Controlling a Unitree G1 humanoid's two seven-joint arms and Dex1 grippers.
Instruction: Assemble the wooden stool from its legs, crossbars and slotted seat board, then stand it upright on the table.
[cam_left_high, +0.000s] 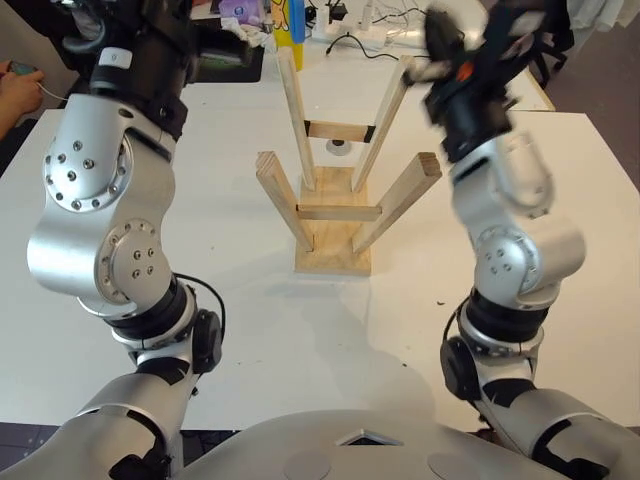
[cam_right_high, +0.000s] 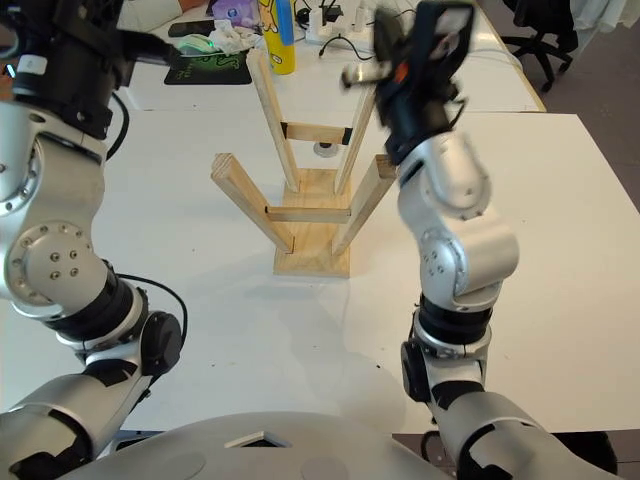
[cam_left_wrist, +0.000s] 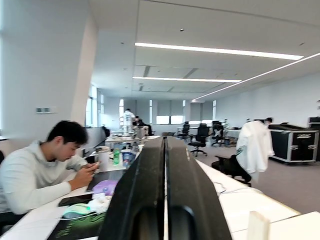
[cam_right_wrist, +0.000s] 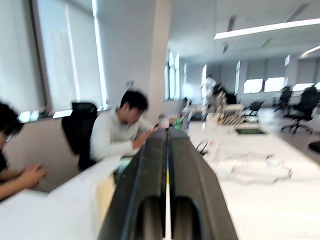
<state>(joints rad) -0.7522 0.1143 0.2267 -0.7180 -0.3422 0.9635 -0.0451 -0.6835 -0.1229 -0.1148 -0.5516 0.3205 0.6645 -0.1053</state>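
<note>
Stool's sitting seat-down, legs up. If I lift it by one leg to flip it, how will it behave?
Probably rigid: the stool is bare wood, with crossbars tying the legs. It likely sits stable now, its seat board flat on the table. Held by one splayed leg it may swing off-centre; joints could be loose, I cannot tell.

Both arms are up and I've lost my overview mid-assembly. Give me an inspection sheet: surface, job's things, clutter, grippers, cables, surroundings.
Surface: white table, stool near its middle.
Job's things: pale wooden stool upside down, slotted seat board flat on the table, four legs pointing up, crossbars fitted; not yet stood upright.
Clutter: yellow bottle and dark mat at the far edge; small dark round item behind the stool.
Grippers: left gripper and right gripper raised, shut, holding nothing.
Cables: black cable at the far edge.
Surroundings: black office chair beyond the table.
</note>
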